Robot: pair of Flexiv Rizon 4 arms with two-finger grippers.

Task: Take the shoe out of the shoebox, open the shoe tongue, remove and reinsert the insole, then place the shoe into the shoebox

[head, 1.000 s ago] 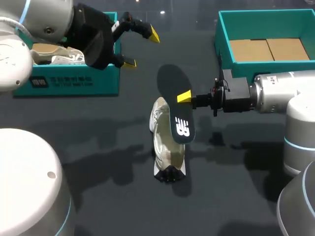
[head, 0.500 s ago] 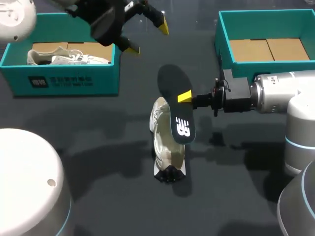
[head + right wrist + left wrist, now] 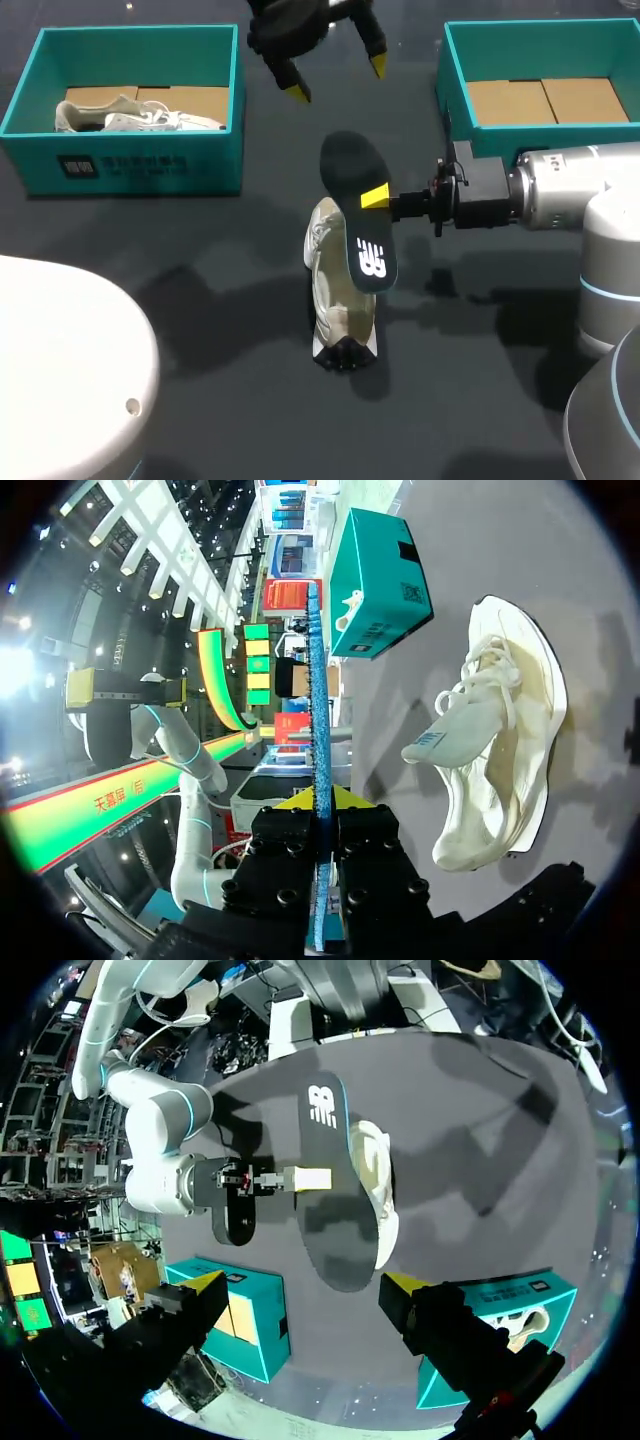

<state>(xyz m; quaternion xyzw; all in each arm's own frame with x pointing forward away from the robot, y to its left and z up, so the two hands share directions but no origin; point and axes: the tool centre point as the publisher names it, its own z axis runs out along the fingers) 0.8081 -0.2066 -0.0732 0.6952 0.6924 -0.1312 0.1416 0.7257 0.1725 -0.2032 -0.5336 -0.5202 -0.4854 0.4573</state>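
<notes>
A white shoe (image 3: 335, 300) stands upright on the dark table, toe towards the back. Above it my right gripper (image 3: 376, 197) is shut on a black insole (image 3: 352, 200), which it holds flat, clear of the shoe. In the right wrist view the insole (image 3: 318, 700) runs as a thin blue edge out from between the fingers of the right gripper (image 3: 322, 802), with the shoe (image 3: 500, 770) beside it. My left gripper (image 3: 337, 80) hangs open and empty over the table's far middle. Its view looks down past the left gripper (image 3: 305, 1285) onto the insole (image 3: 325, 1190) and shoe (image 3: 378, 1185).
A teal shoebox (image 3: 140, 165) at the far left holds a second white shoe (image 3: 130, 115). Another teal shoebox (image 3: 455, 60) at the far right shows only its cardboard bottom. Both boxes (image 3: 255, 1325) (image 3: 545, 1295) flank the left gripper in its wrist view.
My left arm has swung from over the left shoebox to the right, ending above the far middle of the table, its gripper open throughout. The right arm, insole and shoe have not moved.
</notes>
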